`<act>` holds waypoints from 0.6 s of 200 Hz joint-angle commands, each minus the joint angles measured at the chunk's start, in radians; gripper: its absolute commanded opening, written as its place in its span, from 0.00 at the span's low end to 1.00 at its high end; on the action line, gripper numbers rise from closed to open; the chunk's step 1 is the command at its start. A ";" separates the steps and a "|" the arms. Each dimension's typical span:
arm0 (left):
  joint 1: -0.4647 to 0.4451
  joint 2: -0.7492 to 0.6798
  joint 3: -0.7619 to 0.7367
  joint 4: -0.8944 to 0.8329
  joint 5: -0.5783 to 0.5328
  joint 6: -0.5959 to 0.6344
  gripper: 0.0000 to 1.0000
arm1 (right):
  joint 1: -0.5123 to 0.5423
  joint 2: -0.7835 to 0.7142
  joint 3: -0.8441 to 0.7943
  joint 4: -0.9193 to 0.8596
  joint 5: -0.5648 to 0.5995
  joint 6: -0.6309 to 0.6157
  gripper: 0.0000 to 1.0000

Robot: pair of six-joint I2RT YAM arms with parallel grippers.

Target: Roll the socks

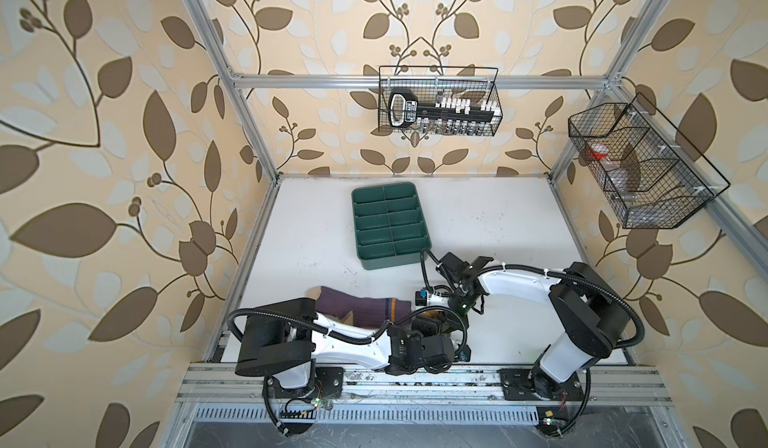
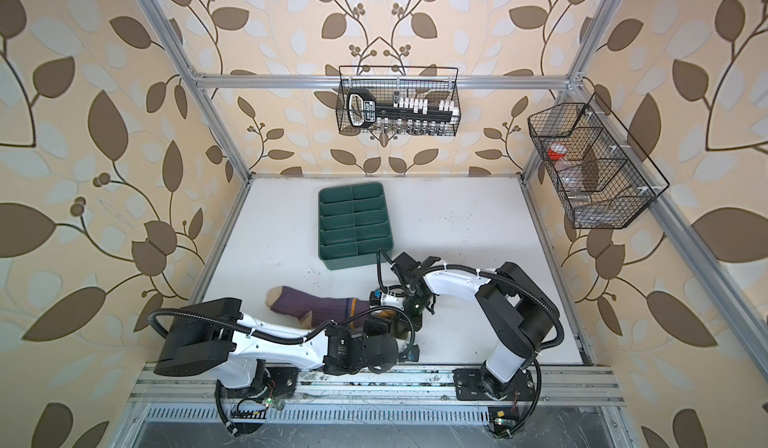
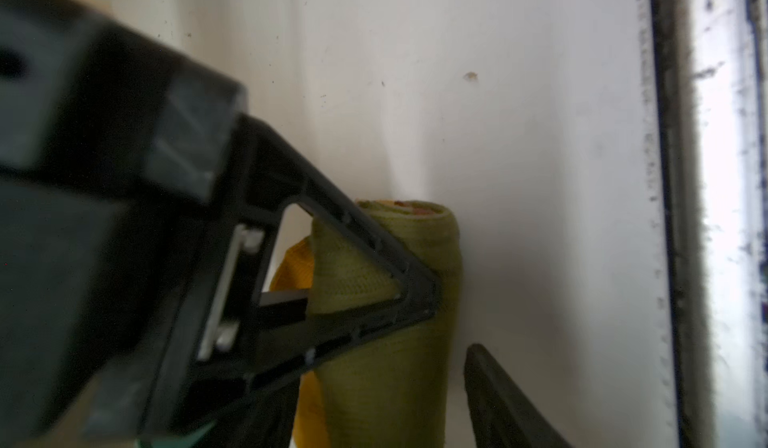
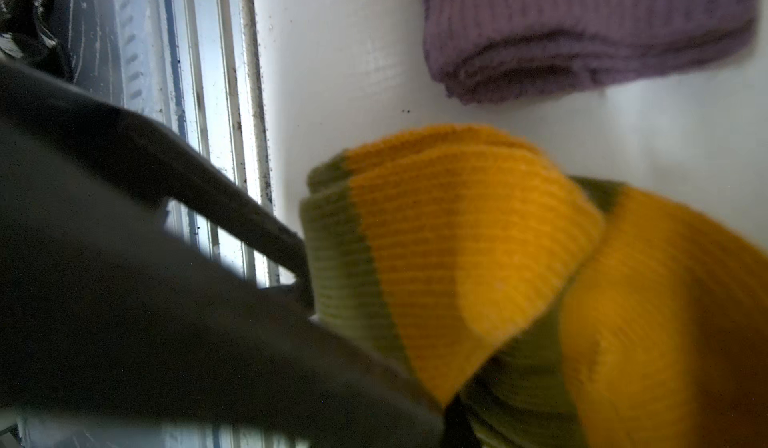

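The purple sock (image 1: 361, 309) (image 2: 320, 307) lies flat on the white table in both top views, and its cuff (image 4: 582, 30) shows in the right wrist view. The olive green sock (image 3: 386, 342) (image 4: 449, 250) is partly rolled up just to the right of it, with mustard parts showing. In the top views both grippers nearly cover it. My right gripper (image 4: 365, 334) (image 1: 446, 315) is shut on the olive sock, and its finger (image 3: 374, 313) presses across the roll. My left gripper (image 3: 386, 408) (image 1: 440, 326) is open around the roll, with one finger (image 3: 498, 396) slightly apart from it.
A dark green divided tray (image 1: 390, 260) (image 2: 357, 261) stands behind the socks. The table's front edge and metal rail (image 1: 415, 379) run close beside the roll. Two wire baskets (image 1: 440, 101) (image 1: 640, 163) hang on the frame at the back and right.
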 commanded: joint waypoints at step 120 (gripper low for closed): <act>0.102 0.116 0.158 -0.185 0.471 -0.209 0.17 | -0.035 -0.136 -0.052 0.141 0.141 0.010 0.47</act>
